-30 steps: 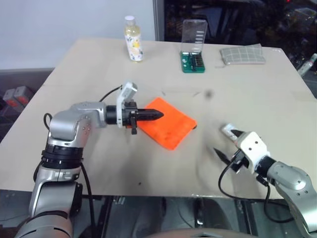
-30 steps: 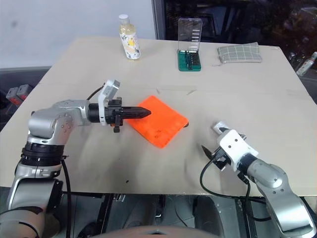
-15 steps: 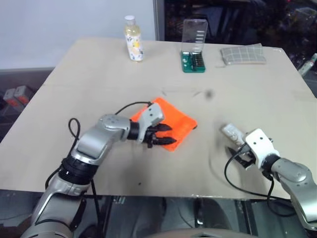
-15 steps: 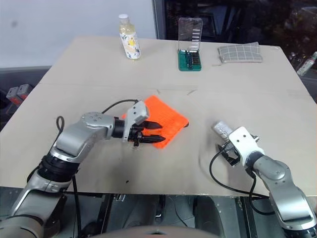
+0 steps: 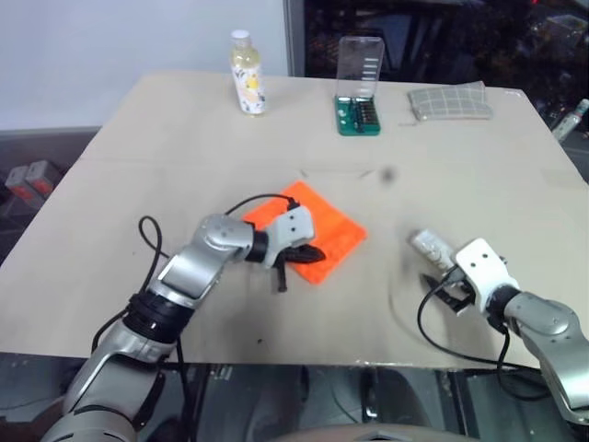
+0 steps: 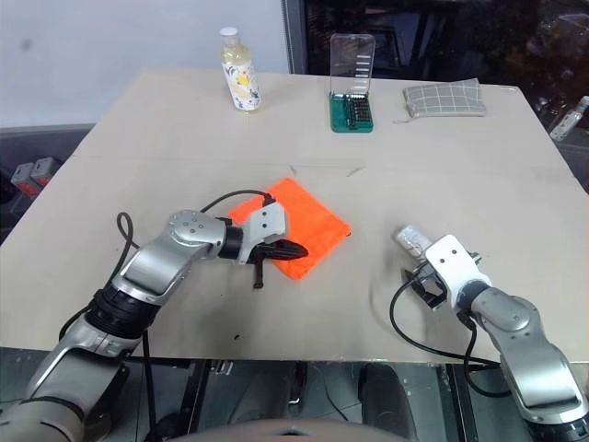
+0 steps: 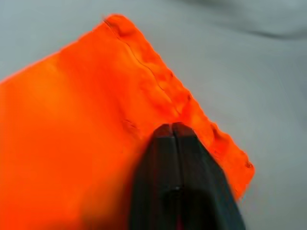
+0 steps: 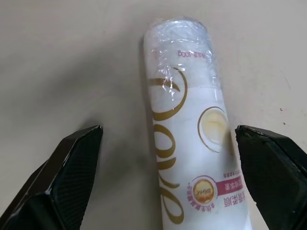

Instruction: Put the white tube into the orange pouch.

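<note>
Your left gripper is pinched together on the orange pouch near its edge, mid-tabletop. Your right gripper, spread wide, straddles the white tube lying flat. You're at the pickup: close on the tube next.

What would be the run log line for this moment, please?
left gripper: shut on orange pouch edge | right gripper: open, straddling white tube | tube on table
</note>
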